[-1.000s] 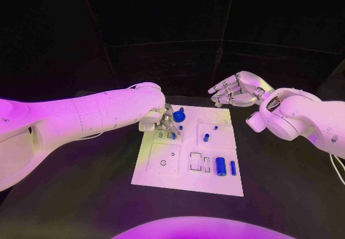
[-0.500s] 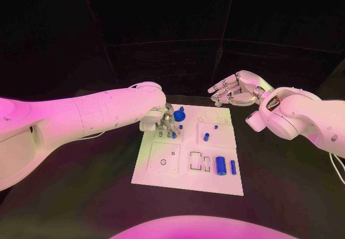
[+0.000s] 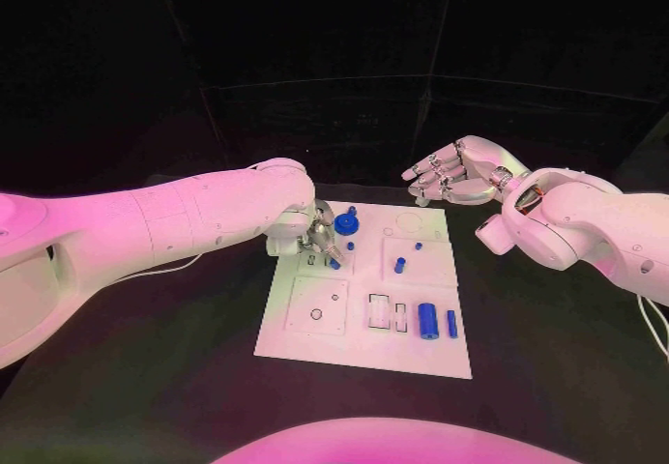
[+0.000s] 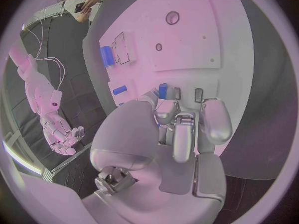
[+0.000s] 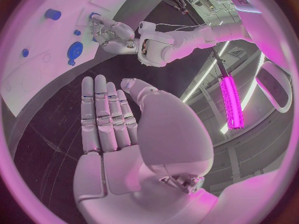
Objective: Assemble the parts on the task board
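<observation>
The white task board (image 3: 321, 333) lies mid-table. My left hand (image 3: 314, 237) is curled down over its far left part, and its fingertips (image 4: 166, 108) pinch a small blue peg (image 4: 162, 90) next to two small slots (image 4: 198, 93). A round blue knob (image 3: 347, 226) stands just beyond that hand. More short blue pegs (image 3: 400, 265) stand in the far right square. A thick blue cylinder (image 3: 428, 322) and a slim one (image 3: 451, 324) lie at the near right. My right hand (image 3: 453, 174) hovers open past the board's far edge, holding nothing.
The board has a rectangular recess (image 3: 379, 312) and a round hole (image 3: 316, 314) in its near half. Black table (image 3: 154, 387) surrounds it. In the right wrist view the left hand (image 5: 112, 32) and the knob (image 5: 74, 50) appear on the board.
My left hand's fingers have shifted slightly over the far left slots with the peg. The right hand has stayed where it was.
</observation>
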Robot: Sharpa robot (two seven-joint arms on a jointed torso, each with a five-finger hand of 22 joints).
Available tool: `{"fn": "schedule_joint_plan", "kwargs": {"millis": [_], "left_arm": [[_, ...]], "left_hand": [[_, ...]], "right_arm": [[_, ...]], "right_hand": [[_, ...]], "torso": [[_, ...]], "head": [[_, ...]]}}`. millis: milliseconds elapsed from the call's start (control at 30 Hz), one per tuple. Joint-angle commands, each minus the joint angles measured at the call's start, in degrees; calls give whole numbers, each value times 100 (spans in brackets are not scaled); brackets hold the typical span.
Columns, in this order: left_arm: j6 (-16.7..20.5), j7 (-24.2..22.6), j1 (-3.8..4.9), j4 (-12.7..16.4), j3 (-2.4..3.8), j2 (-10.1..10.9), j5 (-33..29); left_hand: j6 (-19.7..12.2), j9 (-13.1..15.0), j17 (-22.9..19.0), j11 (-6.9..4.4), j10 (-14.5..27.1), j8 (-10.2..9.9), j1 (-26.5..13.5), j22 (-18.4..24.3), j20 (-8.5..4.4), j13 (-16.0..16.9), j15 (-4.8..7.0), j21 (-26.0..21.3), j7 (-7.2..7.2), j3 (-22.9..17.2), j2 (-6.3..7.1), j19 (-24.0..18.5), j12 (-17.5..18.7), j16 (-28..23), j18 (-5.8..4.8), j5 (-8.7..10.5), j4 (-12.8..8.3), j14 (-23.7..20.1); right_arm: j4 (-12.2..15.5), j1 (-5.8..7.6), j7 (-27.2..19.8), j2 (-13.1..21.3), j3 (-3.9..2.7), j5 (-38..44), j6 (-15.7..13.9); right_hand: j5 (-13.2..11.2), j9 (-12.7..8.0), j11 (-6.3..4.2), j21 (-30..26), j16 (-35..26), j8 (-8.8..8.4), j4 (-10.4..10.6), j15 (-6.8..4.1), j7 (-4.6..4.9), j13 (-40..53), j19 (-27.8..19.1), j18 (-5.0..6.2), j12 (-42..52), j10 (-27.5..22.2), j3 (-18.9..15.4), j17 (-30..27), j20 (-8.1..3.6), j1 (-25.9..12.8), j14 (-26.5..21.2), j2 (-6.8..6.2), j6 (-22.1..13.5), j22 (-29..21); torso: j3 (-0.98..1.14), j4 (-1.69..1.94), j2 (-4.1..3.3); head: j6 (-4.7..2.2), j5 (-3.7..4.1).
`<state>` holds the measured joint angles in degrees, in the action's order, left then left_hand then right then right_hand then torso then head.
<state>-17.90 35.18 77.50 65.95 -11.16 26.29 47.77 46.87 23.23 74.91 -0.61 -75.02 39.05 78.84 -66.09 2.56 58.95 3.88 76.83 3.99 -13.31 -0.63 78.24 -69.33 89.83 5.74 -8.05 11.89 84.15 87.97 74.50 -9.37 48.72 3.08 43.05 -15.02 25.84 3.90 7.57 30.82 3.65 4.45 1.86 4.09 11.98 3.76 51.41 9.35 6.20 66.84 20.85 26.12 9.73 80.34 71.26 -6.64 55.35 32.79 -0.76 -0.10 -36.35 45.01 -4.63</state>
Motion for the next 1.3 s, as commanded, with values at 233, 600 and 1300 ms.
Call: {"fn": "schedule_joint_plan", "kwargs": {"millis": [233, 600, 1300], "left_arm": [[594, -255, 6, 203, 2, 180, -309], [1476, -433, 9, 558, 0, 494, -391], [2017, -349, -179, 769, -111, 693, 121]], "left_hand": [[-89, 293, 1509, -1, -99, 274, -543, -60, -13, 7, 7, 28, -5, -2009, 461, -8, 68, 17, -87, -75, -1049, 585], [-121, 447, 1509, -5, -158, 427, -813, -141, -19, 55, 17, 68, -19, -2457, 572, 33, 52, 17, -100, -98, -1211, 585], [-130, 485, 1509, -6, -165, 465, -867, -159, -20, 56, 18, 76, -19, -2558, 601, 40, 56, 17, -103, -93, -1246, 585]], "right_arm": [[-25, 14, -42, -14, -4, 9, 51], [-49, 14, -43, -5, -4, 9, 50], [-66, 14, -46, -2, -3, 9, 52]], "right_hand": [[-20, -2, 21, 7, -1, 26, -9, 4, 9, -8, -44, 77, 20, -26, -27, -36, -10, -74, 56, 3, 28, 5], [-37, -3, 23, -8, 0, 25, 2, 8, 9, -8, -47, 78, 22, -32, -34, -79, -3, -116, 61, 7, 22, -2], [-57, -3, 22, -20, 1, 25, 6, 9, 8, -8, -46, 80, 24, -36, -39, -110, 2, -140, 65, 9, 20, -10]], "torso": [[1, 10, 0], [6, 9, 3], [-3, -3, -2]], "head": [[15, -12], [12, -36], [40, -80]]}}
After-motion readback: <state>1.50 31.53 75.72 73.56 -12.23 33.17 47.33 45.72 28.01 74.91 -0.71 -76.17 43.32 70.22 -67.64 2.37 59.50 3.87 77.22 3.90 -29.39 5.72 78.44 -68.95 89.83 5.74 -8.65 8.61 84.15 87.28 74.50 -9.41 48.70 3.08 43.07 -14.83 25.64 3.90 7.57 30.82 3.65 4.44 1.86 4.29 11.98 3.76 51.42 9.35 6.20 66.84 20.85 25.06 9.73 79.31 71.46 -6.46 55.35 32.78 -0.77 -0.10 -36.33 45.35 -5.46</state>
